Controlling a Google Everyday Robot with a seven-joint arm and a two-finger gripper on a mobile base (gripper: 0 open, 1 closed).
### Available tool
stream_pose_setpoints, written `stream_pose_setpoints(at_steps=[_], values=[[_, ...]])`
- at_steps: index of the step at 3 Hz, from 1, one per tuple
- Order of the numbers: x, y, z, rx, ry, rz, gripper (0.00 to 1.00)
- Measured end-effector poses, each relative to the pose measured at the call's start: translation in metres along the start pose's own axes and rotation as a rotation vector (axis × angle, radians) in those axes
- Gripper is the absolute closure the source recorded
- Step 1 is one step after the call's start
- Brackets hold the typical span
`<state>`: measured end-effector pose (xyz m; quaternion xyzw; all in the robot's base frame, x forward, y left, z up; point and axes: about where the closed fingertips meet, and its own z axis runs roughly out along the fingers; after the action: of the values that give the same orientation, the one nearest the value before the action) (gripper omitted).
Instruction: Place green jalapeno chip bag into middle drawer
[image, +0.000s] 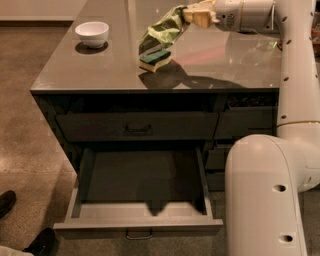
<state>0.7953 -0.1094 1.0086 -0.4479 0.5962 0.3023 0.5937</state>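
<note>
Above the counter, hand grips green chip bag.

The white, rounded robot arm is standing at the right and bending left at the far side, its tan two-finger gripper pinching the crinkled yellow-green foil chip bag by its upper end.

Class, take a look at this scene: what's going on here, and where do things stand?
The robot's tool grips the green chip bag by its top end, above the counter. The bag dangles, its lower end close by the sponge. Below, the middle drawer stands pulled open; the bag is not yet in it. A white bowl sits farther along the counter.
</note>
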Motion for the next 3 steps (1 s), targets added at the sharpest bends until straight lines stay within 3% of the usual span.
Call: stream_pose_setpoints(at_steps=[1,2,3], values=[[-0.016,0.013,0.005,-0.036,-0.037,-0.026,1.0],[-0.051,0.04,-0.002,-0.072,-0.074,-0.072,1.0],[-0.106,0.08,-0.019,-0.087,-0.145,-0.145,1.0]])
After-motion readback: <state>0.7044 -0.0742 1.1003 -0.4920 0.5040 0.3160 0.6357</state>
